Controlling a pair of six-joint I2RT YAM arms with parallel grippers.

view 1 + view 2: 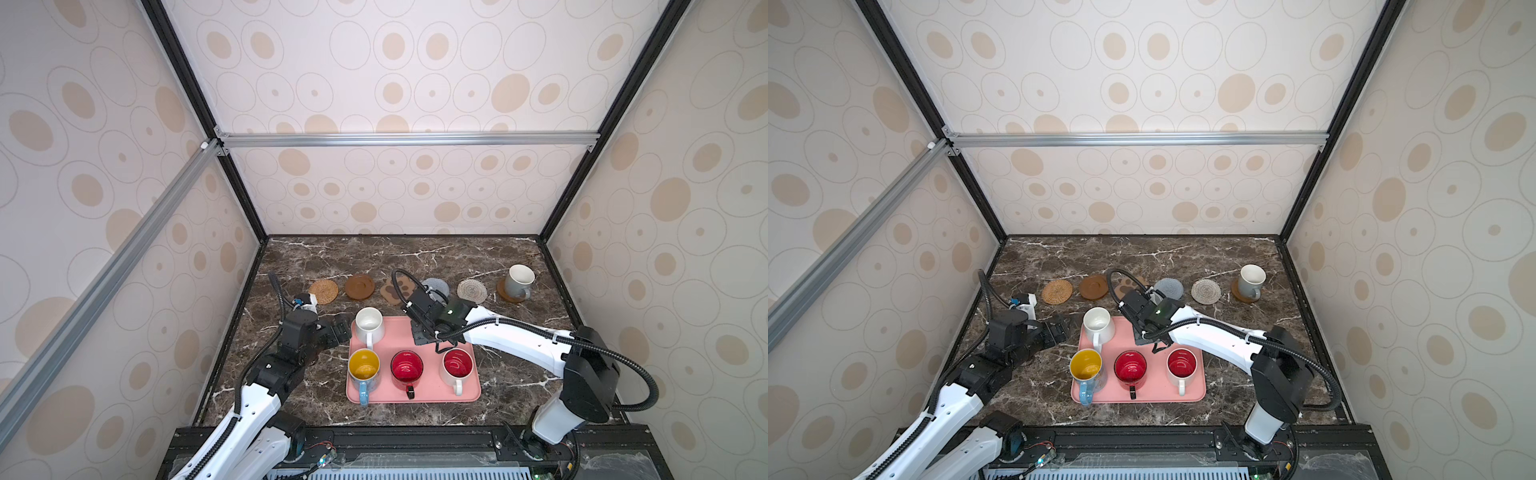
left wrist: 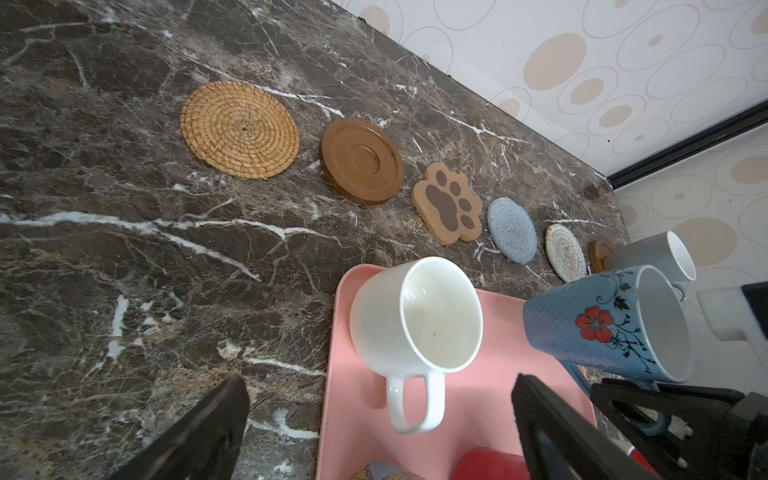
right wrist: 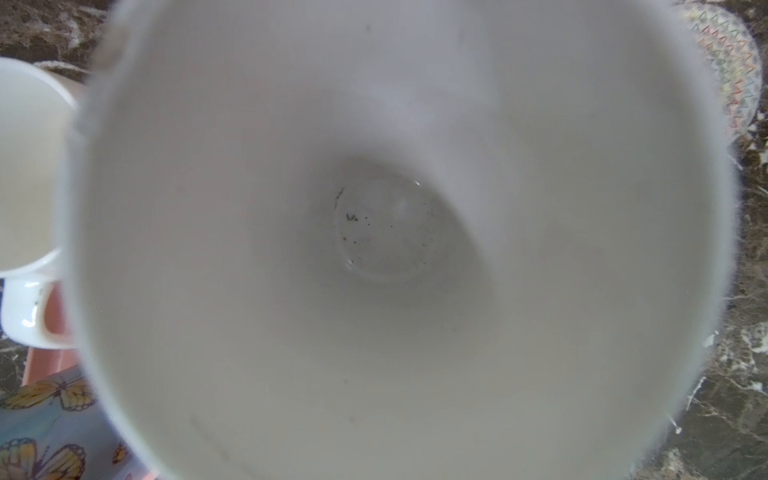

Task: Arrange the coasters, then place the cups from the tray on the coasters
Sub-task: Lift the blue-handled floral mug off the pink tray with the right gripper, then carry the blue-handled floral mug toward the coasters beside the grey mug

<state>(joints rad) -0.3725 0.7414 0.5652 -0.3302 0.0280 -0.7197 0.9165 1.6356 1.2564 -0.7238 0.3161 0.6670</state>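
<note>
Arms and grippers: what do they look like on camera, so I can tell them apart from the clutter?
Both arms match: the left arm and right arm have white link shells, black joint housings and black corrugated cable hoses clipped on with white ties. The left gripper and right gripper are black; the left one's fingers look finely ribbed. A green light glows on the right wrist.

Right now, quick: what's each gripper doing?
Left gripper: open, holding nothing.
Right gripper: shut on the blue floral mug, by its handle.
</note>
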